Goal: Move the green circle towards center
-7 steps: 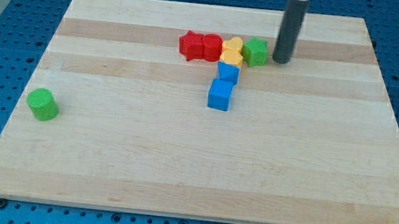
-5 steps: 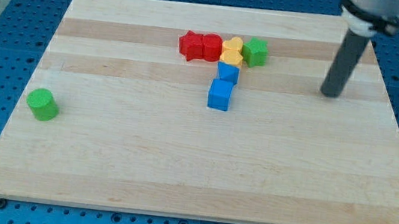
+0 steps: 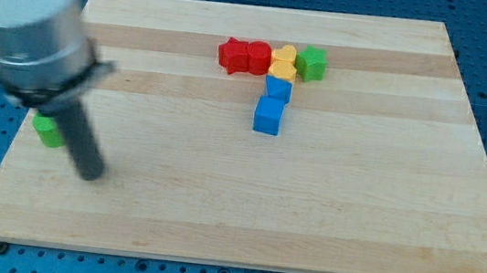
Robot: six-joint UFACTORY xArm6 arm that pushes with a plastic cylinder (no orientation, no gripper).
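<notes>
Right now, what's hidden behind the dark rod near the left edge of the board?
The green circle sits behind the rod; only its left part shows, the rest is covered. My tip rests on the board just right of it and nearer the view's bottom.

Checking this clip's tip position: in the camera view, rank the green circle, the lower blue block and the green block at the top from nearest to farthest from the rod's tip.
From my tip, near the view's lower left:
1. Green circle, just up-left of the tip and partly hidden by the rod.
2. Lower blue block, mid-board, to the view's right.
3. Green block, at the right end of the top row, farthest.
</notes>
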